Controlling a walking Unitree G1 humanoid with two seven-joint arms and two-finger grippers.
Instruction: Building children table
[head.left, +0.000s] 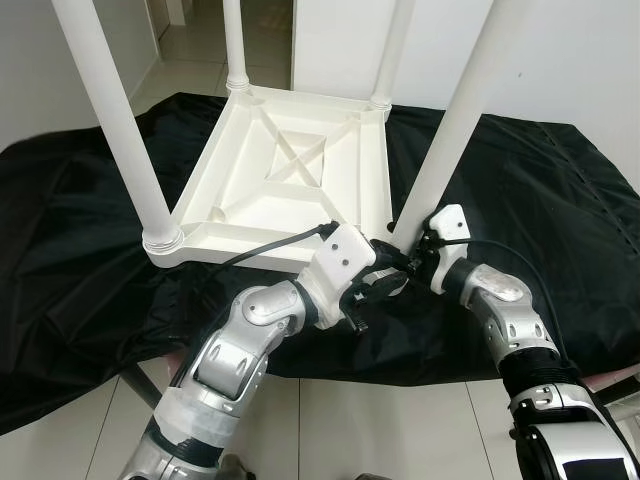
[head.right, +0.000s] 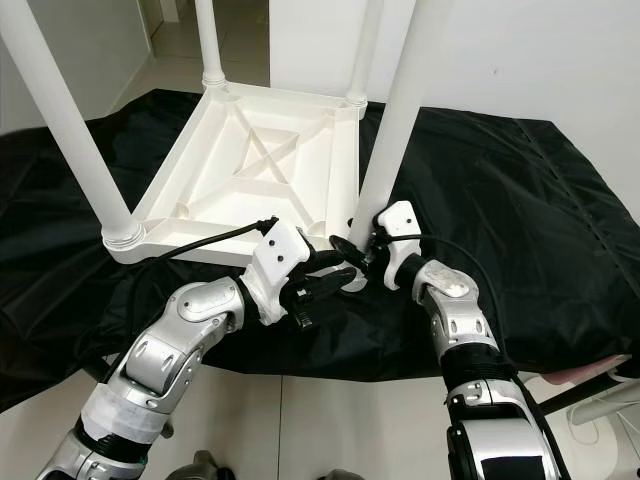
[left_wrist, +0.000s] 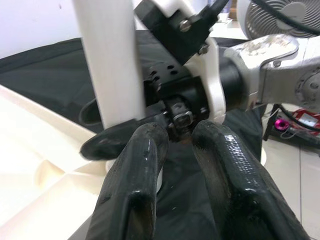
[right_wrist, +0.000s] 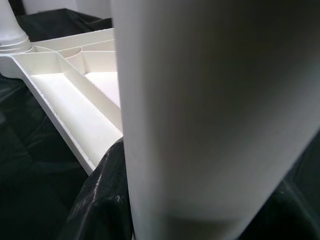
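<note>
Nearest the robot, the left arm reaches forward from below and its end effector (head.left: 375, 285) sits low at the near right corner of the tabletop (head.left: 290, 170), fingers (left_wrist: 135, 170) slightly parted with nothing between them; the left wrist view shows them pointing at the base of the near right leg (head.left: 455, 120) and almost touching the other wrist, so this hand looks placed to steady or guide rather than to grip. Just beyond and to the right, the right end effector (head.left: 405, 255) is wrapped on that same leg right above its socket: the right wrist view has the white tube pressed between its two black fingers (right_wrist: 100, 200), one on each side, so it is closed on the leg. Holding so low probably gives the best control for seating or twisting the leg into its corner; I judge that this is the last leg being fixed, though whether it is fully home cannot be seen, since the socket is hidden behind the hands. The tabletop lies upside down, ribbed underside up, so the sockets face upward and the legs can be driven in from above. It rests on a black sheet (head.left: 560, 190), likely spread to protect the plastic and floor (head.left: 380, 420). The near left leg (head.left: 115, 120) stands in its collar at the left corner, and farther off two more legs (head.left: 235, 45) rise from the far corners, toward the white wall (head.left: 560, 50) and a doorway.
</note>
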